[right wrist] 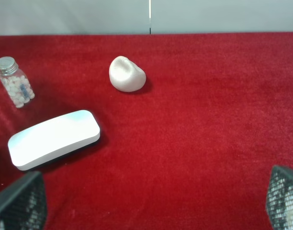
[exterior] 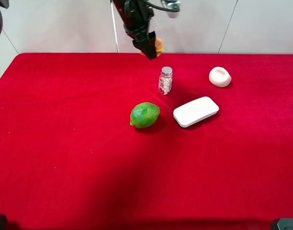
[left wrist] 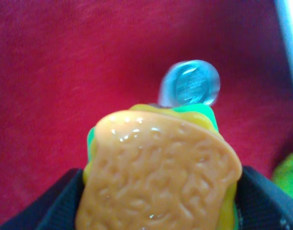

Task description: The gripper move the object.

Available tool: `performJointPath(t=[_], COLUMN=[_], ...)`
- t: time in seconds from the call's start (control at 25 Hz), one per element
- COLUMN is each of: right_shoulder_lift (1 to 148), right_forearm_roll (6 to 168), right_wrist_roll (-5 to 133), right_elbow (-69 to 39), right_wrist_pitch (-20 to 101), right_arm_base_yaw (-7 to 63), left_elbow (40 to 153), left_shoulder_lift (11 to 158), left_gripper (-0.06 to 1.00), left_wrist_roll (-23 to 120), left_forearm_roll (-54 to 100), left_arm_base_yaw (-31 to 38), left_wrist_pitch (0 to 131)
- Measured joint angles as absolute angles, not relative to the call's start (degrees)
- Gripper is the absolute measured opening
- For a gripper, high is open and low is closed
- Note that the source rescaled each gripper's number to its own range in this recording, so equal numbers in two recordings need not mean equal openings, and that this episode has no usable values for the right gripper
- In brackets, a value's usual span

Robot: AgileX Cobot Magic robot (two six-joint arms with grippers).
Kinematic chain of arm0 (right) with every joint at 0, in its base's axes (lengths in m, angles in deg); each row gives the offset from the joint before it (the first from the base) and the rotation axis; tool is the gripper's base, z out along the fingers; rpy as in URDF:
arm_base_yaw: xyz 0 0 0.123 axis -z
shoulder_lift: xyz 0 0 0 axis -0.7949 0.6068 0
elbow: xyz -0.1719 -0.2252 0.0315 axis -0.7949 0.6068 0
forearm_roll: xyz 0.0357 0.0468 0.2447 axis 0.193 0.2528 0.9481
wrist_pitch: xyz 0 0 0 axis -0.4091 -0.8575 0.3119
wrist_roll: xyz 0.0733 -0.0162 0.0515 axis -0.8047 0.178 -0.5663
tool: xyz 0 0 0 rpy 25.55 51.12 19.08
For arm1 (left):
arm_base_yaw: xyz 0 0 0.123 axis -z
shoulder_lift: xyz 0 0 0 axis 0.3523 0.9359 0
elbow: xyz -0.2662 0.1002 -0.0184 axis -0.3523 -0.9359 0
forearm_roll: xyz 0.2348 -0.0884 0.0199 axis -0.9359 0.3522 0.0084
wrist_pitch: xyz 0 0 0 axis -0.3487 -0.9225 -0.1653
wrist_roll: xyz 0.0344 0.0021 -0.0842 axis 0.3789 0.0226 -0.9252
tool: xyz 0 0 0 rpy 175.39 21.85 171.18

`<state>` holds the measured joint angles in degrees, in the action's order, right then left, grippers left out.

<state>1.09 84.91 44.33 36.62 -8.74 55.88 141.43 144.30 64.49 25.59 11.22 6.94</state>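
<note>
Top centre of high view: left gripper (exterior: 149, 49) over far edge of red cloth (exterior: 65, 143), fingers (left wrist: 60, 206) clamped on both sides of toy sandwich (left wrist: 161, 172). Sandwich held clear of cloth; orange bread slice faces wrist camera, green layer behind it. Pill bottle (exterior: 165, 80) directly below it in frame. Lime (exterior: 145, 115) at centre, white rounded block (exterior: 196, 111) just to its right, apart. White lump (exterior: 219, 76) upper right. Right gripper (right wrist: 151, 211): fingers spread wide, nothing between.

Exterior high: steep downward view from the near edge of the table (exterior: 65, 167). Left wrist: close above the toy sandwich (left wrist: 161, 172). Right wrist: low, facing the far edge (shares the pill bottle (right wrist: 15, 86) with both).
</note>
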Motion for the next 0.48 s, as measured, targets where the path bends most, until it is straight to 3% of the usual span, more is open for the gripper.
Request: performJointPath(t=[0.48], right_shoulder_lift=[1.1], right_forearm_roll=[84.9], right_wrist_roll=[44.3], right_elbow=[36.6], right_wrist_pitch=[-8.7], right_arm_base_yaw=[55.9], left_elbow=[141.5], left_shoulder_lift=[144.0], left_gripper=[0.00], left_wrist_roll=[64.4], left_forearm_roll=[25.6], left_arm_base_yaw=[24.3], left_wrist_pitch=[2.5])
